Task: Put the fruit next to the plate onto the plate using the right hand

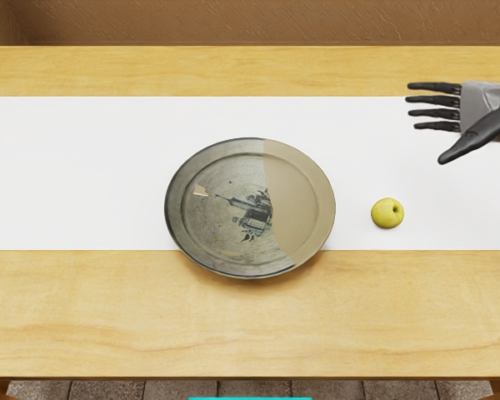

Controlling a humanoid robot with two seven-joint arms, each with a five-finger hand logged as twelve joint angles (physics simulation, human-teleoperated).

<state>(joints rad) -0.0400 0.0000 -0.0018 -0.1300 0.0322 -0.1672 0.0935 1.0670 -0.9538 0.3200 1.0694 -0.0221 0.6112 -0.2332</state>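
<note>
Yellow-green and round, the small fruit (387, 213) sits on the white table runner (83, 167) just right of the round grey metal plate (300, 183), clear of its rim. The right hand (458, 112), dark fingers spread and empty, hangs farther right of the plate and behind the fruit. Its reach should run forward and slightly plateward.

Right robot hand (473, 110), wrist and arm beyond the picture's right edge.

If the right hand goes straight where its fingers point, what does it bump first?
Likely nothing: the right hand points toward the picture's left along the white runner, passing behind the plate and the yellow-green fruit. Its height is unclear.
</note>
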